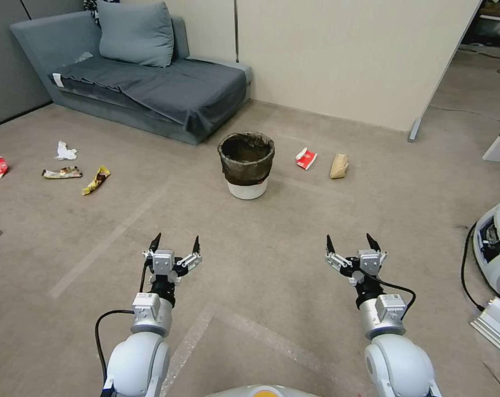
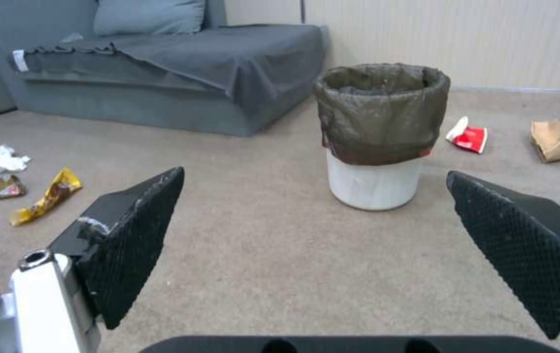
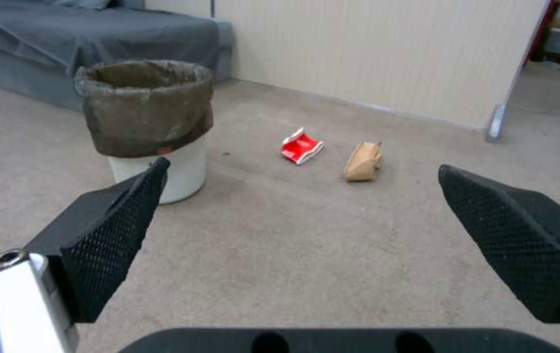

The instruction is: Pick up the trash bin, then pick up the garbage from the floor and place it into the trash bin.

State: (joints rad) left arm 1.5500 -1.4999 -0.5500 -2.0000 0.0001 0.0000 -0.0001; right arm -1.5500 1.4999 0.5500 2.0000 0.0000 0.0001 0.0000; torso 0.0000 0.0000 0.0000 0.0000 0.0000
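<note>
Beige carpet runs from us to a grey sofa (image 1: 150, 82) and a pale wall, and the bin (image 1: 246, 164) stands upright on the floor (image 1: 261, 259) ahead of us, well apart from both arms, a red carton (image 1: 306, 159) and tan bag (image 1: 339, 165) just to its right. We hold the left pincer (image 1: 175, 243) and right pincer (image 1: 352, 243) low with jaws wide and empty. We judge the bin comes first: close in, then take its bagged rim squarely so it lifts without tipping, leaving the wrappers (image 1: 76, 176) for later.

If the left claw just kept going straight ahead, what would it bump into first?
Probably the trash bin: it stands right of centre between the open left gripper fingers, bare carpet before it. Depth is uncertain.
</note>
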